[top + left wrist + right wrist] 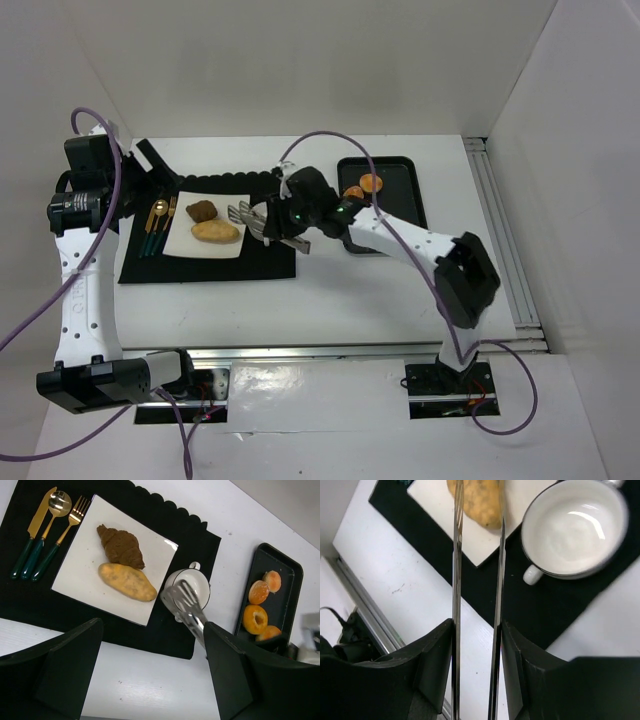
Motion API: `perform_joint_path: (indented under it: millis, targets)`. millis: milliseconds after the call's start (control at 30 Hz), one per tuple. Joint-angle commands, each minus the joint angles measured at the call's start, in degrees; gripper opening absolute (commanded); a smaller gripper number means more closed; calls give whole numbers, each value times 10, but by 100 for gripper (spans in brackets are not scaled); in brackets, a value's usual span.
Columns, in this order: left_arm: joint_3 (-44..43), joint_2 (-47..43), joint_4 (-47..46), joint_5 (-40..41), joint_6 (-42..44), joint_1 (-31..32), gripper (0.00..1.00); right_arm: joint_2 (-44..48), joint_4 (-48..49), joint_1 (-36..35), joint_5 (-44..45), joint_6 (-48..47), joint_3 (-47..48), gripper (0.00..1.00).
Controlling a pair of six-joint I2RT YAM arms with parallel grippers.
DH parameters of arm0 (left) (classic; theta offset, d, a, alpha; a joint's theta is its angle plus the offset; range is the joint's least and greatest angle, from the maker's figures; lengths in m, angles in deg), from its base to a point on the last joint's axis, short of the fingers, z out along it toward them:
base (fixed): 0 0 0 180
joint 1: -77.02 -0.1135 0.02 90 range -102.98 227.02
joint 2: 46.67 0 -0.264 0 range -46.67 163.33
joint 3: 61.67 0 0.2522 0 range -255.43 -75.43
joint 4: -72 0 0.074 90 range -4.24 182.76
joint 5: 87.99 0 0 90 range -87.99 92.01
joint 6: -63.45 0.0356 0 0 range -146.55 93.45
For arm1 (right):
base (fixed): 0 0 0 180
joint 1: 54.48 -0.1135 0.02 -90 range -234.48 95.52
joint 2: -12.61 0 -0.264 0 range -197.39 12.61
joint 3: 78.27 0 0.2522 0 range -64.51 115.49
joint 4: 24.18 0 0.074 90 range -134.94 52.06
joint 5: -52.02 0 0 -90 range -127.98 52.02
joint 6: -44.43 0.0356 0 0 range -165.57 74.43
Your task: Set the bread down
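Observation:
A white square plate [180, 243] on a black placemat [260, 262] holds a dark brown croissant [203, 210] and a golden oblong bread [215, 232]. Both also show in the left wrist view: the croissant [120, 545] and the golden bread [127, 581]. My right gripper [477, 645] is shut on metal tongs [456, 555]. The tongs' blades are apart and empty, with their tips over the near end of the golden bread [480, 502]. My left gripper [150, 675] is open and empty, raised at the far left [140, 165].
A white cup [575, 527] stands on the placemat just right of the plate. A gold knife, spoon and fork [45, 530] lie left of the plate. A black tray [400, 200] at the back right holds several orange pastries [256, 617].

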Motion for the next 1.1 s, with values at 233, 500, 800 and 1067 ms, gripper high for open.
perform_joint_path:
  millis: [233, 500, 800, 1067]
  targets:
    - [7, -15, -33, -16, -4, -4, 94, 219, -44, 36, 287, 37, -220, 51]
    - [42, -9, -38, -34, -9, -4, 94, 164, 43, 36, 309, 42, -276, 51]
    - [30, -9, -31, -40, 1, -4, 94, 155, -24, 19, 352, 49, -224, 93]
    - [22, 22, -18, -24, 7, 28, 94, 256, -182, 122, 449, 86, -145, 100]
